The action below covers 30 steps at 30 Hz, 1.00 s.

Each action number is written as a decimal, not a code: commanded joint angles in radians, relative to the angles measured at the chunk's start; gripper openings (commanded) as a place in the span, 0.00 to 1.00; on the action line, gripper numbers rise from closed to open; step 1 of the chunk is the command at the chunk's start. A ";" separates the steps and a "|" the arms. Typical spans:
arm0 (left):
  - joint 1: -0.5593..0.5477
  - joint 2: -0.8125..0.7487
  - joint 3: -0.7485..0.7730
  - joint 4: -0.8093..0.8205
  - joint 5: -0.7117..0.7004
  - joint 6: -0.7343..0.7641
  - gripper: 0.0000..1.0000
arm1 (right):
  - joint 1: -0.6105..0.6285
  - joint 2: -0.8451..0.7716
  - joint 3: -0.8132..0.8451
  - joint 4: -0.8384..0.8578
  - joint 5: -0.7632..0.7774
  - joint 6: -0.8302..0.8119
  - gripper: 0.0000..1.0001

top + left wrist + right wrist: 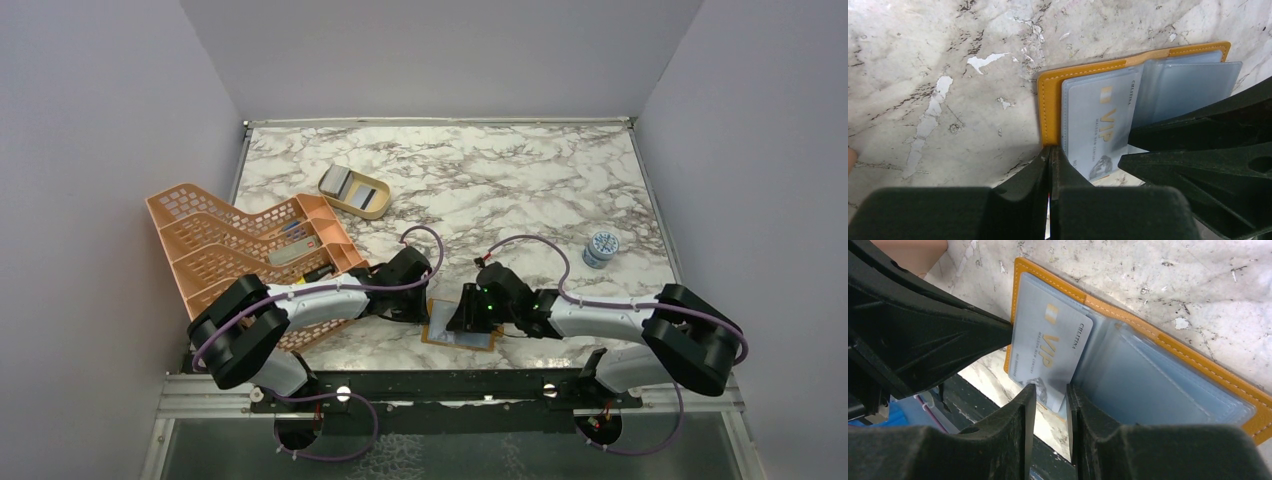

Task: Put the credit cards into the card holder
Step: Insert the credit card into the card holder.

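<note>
The mustard-orange card holder [470, 340] [1048, 105] [1168, 347] lies open and flat at the table's front edge, its pale grey-blue pockets facing up. A silvery credit card [1098, 120] [1048, 345] printed "VIP" sits partly inside the left-hand pocket, its near corner sticking out. My left gripper [425, 305] [1050, 152] is shut, its tips resting on the holder's orange left border. My right gripper [462, 318] [1048, 390] stands open with a narrow gap, the card's protruding corner just ahead of its fingertips. More grey credit cards [356, 192] lie in a dish far back.
A tan oval dish [380, 190] sits at the back left. The big peach lattice rack [240, 250] stands at the left beside my left arm. A small round blue-white tin [600, 248] is at the right. The table's front edge runs just below the holder.
</note>
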 commanded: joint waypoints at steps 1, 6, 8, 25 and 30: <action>-0.014 -0.025 0.008 -0.012 0.014 0.009 0.09 | 0.009 -0.005 -0.006 0.013 0.039 -0.002 0.27; -0.012 -0.052 0.092 -0.059 -0.050 0.064 0.24 | 0.009 -0.083 -0.002 -0.059 0.086 -0.034 0.28; -0.012 -0.066 0.128 -0.086 -0.083 0.095 0.30 | 0.008 -0.125 -0.005 -0.090 0.110 -0.041 0.30; 0.207 0.078 0.494 -0.326 -0.503 0.488 0.44 | 0.009 -0.395 -0.013 -0.234 0.204 -0.129 0.35; 0.321 0.180 0.637 -0.352 -0.575 0.584 0.46 | 0.008 -0.414 -0.018 -0.216 0.202 -0.147 0.35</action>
